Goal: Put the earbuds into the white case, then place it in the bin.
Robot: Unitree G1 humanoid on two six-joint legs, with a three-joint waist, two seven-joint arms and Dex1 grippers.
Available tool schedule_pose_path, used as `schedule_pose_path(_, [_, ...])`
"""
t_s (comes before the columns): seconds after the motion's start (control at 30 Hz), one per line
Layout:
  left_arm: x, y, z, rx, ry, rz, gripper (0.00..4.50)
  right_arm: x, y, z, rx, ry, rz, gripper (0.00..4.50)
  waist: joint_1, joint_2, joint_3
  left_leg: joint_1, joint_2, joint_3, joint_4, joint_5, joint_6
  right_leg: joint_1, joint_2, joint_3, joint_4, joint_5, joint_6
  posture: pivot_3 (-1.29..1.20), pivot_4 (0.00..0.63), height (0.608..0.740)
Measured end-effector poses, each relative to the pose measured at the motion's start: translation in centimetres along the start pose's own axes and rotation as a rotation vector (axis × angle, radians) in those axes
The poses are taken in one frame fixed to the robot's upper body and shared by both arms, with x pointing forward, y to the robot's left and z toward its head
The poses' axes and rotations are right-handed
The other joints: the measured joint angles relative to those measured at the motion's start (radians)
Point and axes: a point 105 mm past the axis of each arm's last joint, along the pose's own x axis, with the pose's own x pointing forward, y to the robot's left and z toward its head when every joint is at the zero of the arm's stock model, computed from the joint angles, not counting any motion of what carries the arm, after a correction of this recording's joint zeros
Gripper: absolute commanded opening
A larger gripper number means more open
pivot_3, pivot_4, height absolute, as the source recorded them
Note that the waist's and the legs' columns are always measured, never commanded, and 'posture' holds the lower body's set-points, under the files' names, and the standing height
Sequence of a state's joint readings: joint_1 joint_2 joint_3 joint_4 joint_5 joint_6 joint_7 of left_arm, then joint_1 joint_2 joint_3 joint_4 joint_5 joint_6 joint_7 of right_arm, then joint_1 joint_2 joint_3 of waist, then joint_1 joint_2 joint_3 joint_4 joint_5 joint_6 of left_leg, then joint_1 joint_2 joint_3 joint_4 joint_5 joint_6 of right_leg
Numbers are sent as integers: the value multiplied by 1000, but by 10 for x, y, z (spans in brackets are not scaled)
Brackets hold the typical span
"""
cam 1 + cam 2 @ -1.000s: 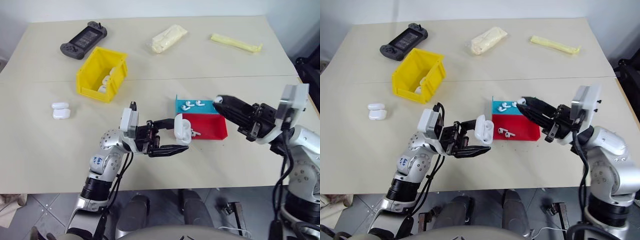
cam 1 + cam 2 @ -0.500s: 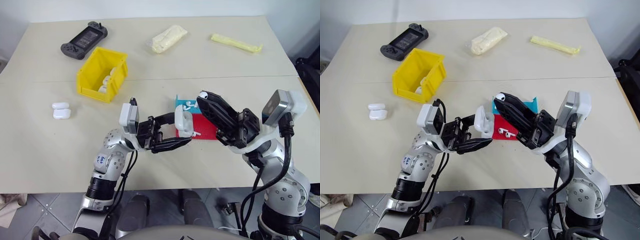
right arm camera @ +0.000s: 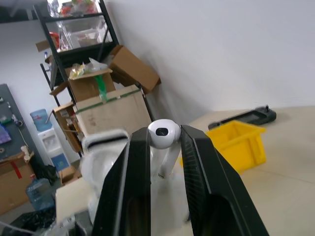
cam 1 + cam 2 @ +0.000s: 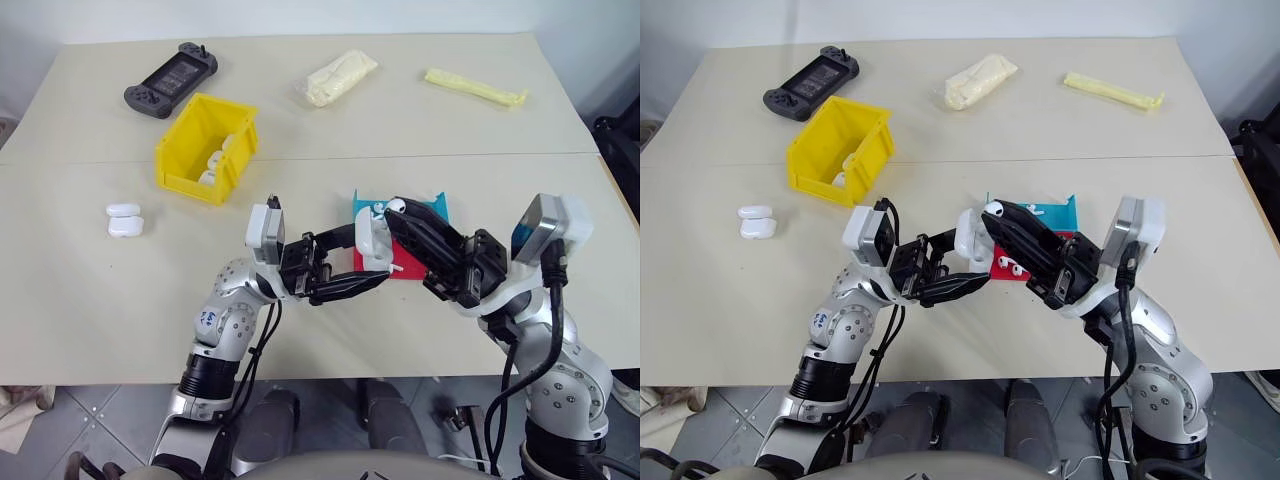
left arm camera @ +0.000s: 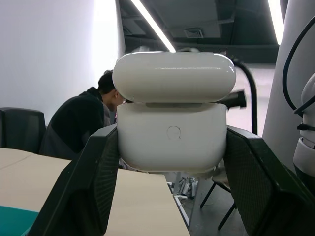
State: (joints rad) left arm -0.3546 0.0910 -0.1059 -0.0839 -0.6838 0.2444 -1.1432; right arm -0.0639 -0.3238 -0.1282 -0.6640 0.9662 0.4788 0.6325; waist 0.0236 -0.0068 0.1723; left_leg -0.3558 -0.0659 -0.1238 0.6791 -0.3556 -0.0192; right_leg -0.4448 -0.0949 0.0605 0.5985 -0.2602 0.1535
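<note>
My left gripper (image 4: 370, 256) is shut on the white case (image 4: 372, 240), holding it above the table at the left end of the trays. The case's lid stands flipped open (image 5: 172, 137). My right gripper (image 4: 398, 212) is shut on one of the earbuds (image 3: 164, 132), its round head poking out between the fingertips. That tip is right beside the open case; whether they touch I cannot tell. More earbuds lie in the blue tray (image 4: 375, 211) and two in the red tray (image 4: 1003, 264). The yellow bin (image 4: 180, 140) stands at the back left with white cases inside.
The blue tray (image 4: 432, 208) and red tray (image 4: 1012, 275) sit under my right arm. One white case lies at the left. A black game console (image 4: 170, 80), a pale packet (image 4: 338, 78) and a yellow strip (image 4: 475, 87) lie along the far side.
My right gripper has swung left and a little down with the earbud, from over the trays to beside the open case. The left gripper has held the case nearly still.
</note>
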Motion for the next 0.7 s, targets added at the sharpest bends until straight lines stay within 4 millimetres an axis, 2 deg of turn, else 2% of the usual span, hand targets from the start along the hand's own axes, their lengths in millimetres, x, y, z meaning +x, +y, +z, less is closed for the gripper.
schedule_pose_path(0.4, [-1,1,-1,-13,5,11,2774,1,-2,-4,-33,6,28,501,1,0,0,0,0,0,0,0,0,0,0,0,0,0,0,0,150,740])
schedule_pose_path(0.7, [-4,1,-2,-24,22,-3,2774,1,-1,-6,-90,75,88,501,0,0,0,0,0,0,0,0,0,0,0,0,0,0,0,0,150,740])
